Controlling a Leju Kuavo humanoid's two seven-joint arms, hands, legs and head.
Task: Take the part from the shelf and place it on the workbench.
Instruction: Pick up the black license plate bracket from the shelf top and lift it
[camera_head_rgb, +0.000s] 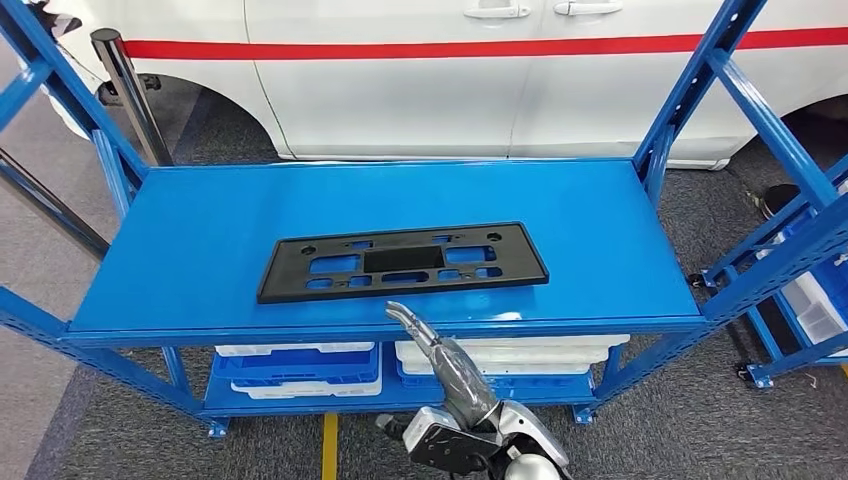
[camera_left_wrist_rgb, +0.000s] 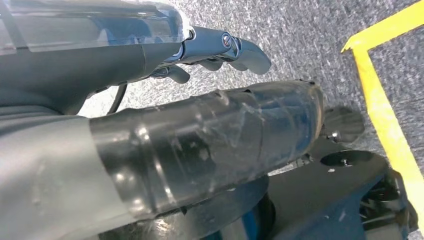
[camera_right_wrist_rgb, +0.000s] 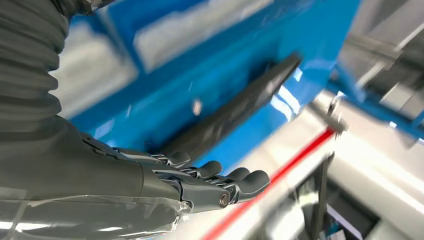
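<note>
Black part flat on blue shelf; right hand just short of it, fingers extended, empty.

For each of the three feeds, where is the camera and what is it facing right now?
Head view: high on the body, facing down at the blue shelf and black part; right hand rising in.
Left wrist view: behind the left hand, facing grey floor and yellow tape.
Right wrist view: behind the right hand, facing shelf and part.
Head and right wrist views share the part.
</note>
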